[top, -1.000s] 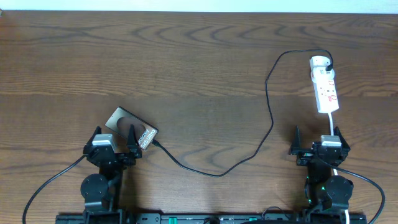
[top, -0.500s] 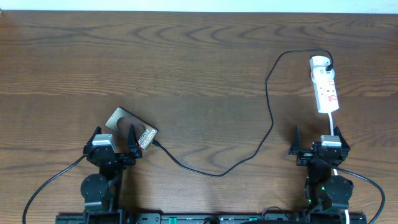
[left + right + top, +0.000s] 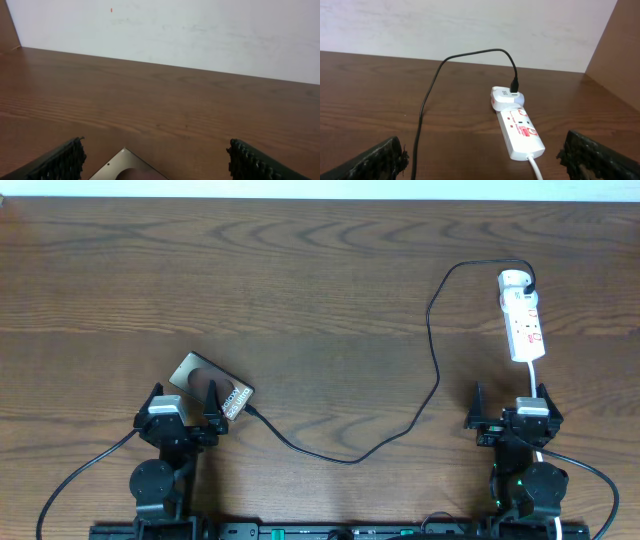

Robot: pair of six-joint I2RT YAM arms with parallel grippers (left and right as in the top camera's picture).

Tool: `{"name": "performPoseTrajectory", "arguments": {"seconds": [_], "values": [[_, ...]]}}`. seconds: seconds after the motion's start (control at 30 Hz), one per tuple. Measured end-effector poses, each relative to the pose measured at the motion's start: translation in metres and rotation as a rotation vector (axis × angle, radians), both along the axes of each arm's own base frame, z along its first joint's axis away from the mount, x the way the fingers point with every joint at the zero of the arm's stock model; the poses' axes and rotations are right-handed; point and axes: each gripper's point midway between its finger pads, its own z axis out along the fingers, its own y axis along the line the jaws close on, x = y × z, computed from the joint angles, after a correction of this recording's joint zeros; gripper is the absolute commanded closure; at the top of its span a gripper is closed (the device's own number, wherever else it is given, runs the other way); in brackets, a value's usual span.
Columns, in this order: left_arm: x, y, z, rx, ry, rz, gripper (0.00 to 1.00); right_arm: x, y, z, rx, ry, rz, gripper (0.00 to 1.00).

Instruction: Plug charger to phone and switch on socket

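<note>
Soft, even light, faint shadows. The flat dark rectangular phone between the left gripper's ribbed black fingers carries a pale glare; those fingers look slightly blurred.

- Left arm sits folded at the near left, wrist pointing to the far side, jaws spread wide.
- Right arm sits folded at the near right, jaws equally wide.

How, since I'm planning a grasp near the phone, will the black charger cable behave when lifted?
Probably floppy: the charger cable lies in loose curves, so it should sag either side of a grasp. It looks thin, so a pinch may slip. Its far end is plugged in at the socket, so pulling could drag that.
</note>
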Motion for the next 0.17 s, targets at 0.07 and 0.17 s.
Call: {"name": "performPoseTrajectory", "arguments": {"seconds": [0.07,0.17], "values": [[0.0,0.0,-0.0002,0.0,0.001,0.0,0.12,0.0,0.0,0.0,0.0,0.0,0.0,0.01],[0.0,0.0,0.0002,0.0,0.0,0.0,0.12,0.0,0.0,0.0,0.0,0.0,0.0,0.01]]}}
